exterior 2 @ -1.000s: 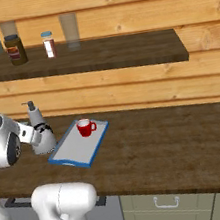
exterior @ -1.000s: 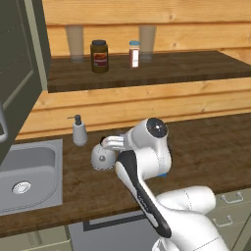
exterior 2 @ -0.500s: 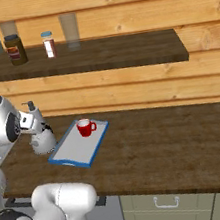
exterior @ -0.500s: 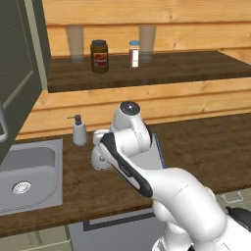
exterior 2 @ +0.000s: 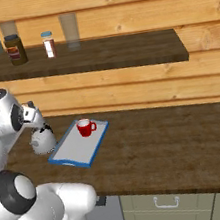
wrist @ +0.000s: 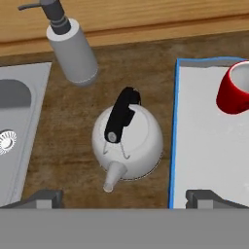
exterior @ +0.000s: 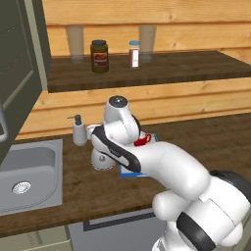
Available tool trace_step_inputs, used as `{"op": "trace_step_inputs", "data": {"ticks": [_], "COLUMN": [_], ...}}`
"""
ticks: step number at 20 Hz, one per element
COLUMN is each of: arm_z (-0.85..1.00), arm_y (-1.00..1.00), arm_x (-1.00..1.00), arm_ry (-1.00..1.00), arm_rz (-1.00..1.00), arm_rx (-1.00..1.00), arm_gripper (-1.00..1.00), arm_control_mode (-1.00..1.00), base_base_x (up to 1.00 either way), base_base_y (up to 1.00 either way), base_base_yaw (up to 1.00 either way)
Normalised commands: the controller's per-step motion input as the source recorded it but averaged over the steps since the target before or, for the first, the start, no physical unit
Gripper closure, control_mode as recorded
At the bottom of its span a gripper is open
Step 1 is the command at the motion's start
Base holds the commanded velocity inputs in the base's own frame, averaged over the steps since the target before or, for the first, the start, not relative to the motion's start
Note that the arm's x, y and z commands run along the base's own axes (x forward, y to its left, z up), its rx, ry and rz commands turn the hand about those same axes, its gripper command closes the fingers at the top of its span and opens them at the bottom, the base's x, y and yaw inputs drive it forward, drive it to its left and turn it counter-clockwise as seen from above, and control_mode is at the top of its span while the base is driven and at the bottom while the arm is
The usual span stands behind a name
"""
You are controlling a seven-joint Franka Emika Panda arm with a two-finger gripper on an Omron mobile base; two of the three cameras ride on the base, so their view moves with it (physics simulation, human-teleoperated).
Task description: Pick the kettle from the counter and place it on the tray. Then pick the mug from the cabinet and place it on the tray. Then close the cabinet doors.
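a: what is the tray (wrist: 209,160) holding?

b: the mug (wrist: 236,90) is sitting on it, at the upper right of the hand view, with its white inside showing. in the right base view the mug (exterior 2: 86,128) is standing near the tray's (exterior 2: 76,150) far end, left of centre in the frame. the rest of the tray is lying bare.

a: and the kettle (wrist: 127,141)?

b: it is resting on the counter (wrist: 68,141), in the middle of the hand view, just beside the tray's blue left rim and not on it. its black handle is running up the frame and its spout is pointing down toward the bottom edge.

a: what is the gripper (wrist: 121,197) doing?

b: it is hanging above the kettle with its jaws spread wide, one fingertip (wrist: 41,198) at the lower left and the other at the lower right, gripping nothing.

a: anything else nearby?

b: a soap bottle (wrist: 73,46) is standing at the upper left, near the kettle, and a sink (wrist: 14,121) is lying along the left edge. in the left base view two glasses (exterior: 74,43), a jar (exterior: 99,56) and a small bottle (exterior: 134,53) are standing on the shelf (exterior: 196,66) across the top.
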Motion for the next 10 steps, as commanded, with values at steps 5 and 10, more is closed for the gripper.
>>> {"op": "trace_step_inputs", "data": {"ticks": [5,10], "arm_z": [-0.24,-0.24], "arm_y": [0.01,0.0], "arm_x": [0.19,0.22], "arm_ry": [0.0,0.0], "arm_rz": [0.0,0.0], "arm_rx": [0.0,0.0], "arm_gripper": [-1.0,-1.0], "arm_control_mode": [-1.0,-1.0], "base_base_x": [0.0,0.0], "base_base_y": [0.0,0.0], "base_base_yaw": [0.0,0.0]}}
